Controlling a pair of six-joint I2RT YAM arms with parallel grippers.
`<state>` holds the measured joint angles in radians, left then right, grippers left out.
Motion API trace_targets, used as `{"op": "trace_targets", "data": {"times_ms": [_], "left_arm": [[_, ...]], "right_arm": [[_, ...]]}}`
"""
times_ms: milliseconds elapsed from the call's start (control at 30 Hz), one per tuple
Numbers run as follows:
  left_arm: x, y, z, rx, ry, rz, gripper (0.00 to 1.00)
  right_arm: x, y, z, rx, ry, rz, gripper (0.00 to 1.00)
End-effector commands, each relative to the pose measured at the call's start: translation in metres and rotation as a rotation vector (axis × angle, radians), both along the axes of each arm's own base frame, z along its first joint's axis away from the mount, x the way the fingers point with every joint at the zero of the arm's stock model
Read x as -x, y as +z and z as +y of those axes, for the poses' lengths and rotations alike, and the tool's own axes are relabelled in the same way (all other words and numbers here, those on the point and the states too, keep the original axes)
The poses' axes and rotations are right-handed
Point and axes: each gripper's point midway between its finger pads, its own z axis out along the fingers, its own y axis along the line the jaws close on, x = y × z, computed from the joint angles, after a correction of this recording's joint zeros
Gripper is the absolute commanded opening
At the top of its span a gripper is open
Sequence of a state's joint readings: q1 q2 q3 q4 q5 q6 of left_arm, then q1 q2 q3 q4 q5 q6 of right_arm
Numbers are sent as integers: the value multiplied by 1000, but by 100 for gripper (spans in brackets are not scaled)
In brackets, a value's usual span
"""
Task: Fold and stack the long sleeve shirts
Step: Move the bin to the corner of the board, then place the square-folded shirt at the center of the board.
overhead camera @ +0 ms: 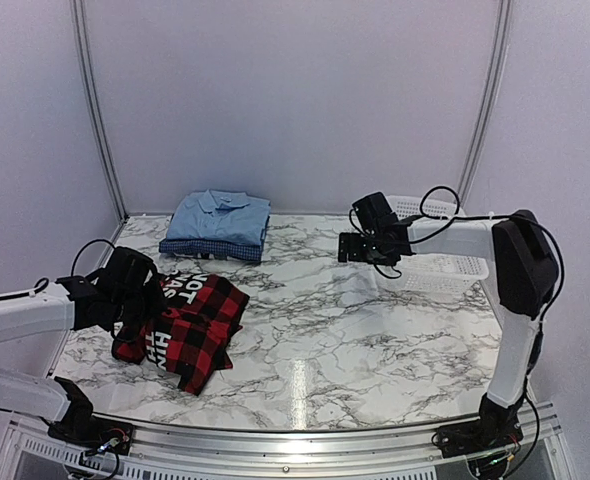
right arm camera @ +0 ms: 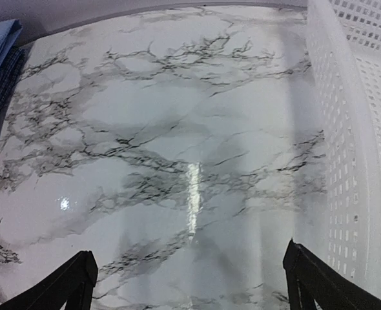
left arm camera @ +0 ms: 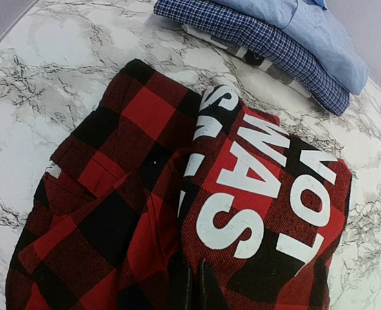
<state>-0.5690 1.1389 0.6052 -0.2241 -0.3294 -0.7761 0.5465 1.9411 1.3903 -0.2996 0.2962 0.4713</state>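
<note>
A red-and-black plaid shirt [overhead camera: 190,325] lies crumpled on the marble tabletop [overhead camera: 375,340]. The left gripper [left arm camera: 194,287] sits at the shirt's left edge with its fingers pressed together against a raised ridge of the cloth. Whether any fabric is caught between them cannot be told, because the tips are hard to make out against the dark cloth at the bottom of the wrist view and buried under the arm from above.

Large white block letters run across the shirt. One line seems to read "NOT" and another "WAS", and a third group is lost in the folds.

Beyond the plaid shirt, near the back wall, is a neat folded stack, with a light blue collared shirt [overhead camera: 220,212] on top of a dark blue checked shirt [overhead camera: 215,247]. A pale strip with dark print peeks out beneath them, too little of it showing to identify.

Well apart from the plaid shirt, to its right, the right gripper [right arm camera: 194,284] hovers over bare marble with its fingers spread wide. Just past it stands a white mesh basket [overhead camera: 445,265], partly hidden by the arm.
</note>
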Motion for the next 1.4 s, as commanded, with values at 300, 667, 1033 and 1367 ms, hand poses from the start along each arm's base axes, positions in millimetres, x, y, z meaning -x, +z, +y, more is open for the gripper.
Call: {"op": "trace_targets", "data": {"times_ms": [300, 667, 1033, 1367], "left_arm": [[-12, 31, -50, 111, -186, -39, 0], [0, 101, -155, 195, -423, -140, 0], [46, 297, -284, 473, -603, -426, 0], [-42, 56, -191, 333, -309, 47, 34]], "right_arm": [[-67, -18, -90, -1, -76, -11, 99], [-101, 17, -73, -81, -21, -88, 98], [-39, 135, -54, -133, 59, -254, 99], [18, 129, -58, -131, 100, -202, 99]]}}
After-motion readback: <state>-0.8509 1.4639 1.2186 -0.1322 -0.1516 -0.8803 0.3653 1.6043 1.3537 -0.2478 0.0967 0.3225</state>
